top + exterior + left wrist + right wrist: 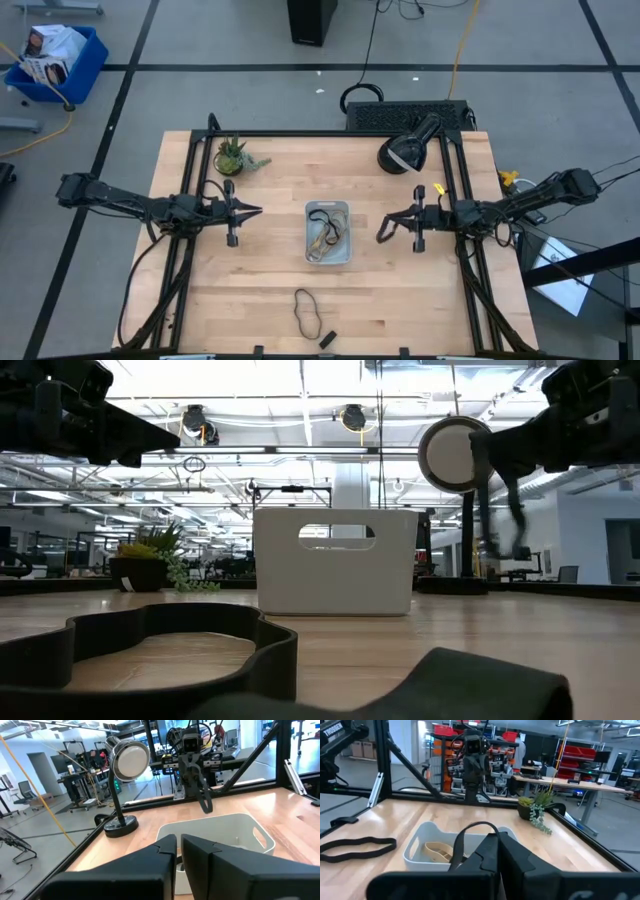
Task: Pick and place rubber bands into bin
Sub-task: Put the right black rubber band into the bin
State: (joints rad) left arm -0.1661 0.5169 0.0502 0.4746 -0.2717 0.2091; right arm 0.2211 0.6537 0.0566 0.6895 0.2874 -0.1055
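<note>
The pale bin stands at the table's middle with tan and black rubber bands in it; it also shows in the right wrist view and the low view. One black rubber band lies flat on the table near the front edge. My right gripper, just right of the bin and above the table, is shut on another black rubber band. My left gripper is shut and empty, left of the bin. My right gripper pinches the black rubber band between its two fingers at one spot of the loop. The fingers lie about level, pointing toward the table's left. The band hangs slack below the fingers, clear of the table.
A small black block lies by the front edge near the loose band. A potted plant stands at the far left and a desk lamp at the far right. A black frame runs along the table's edges.
</note>
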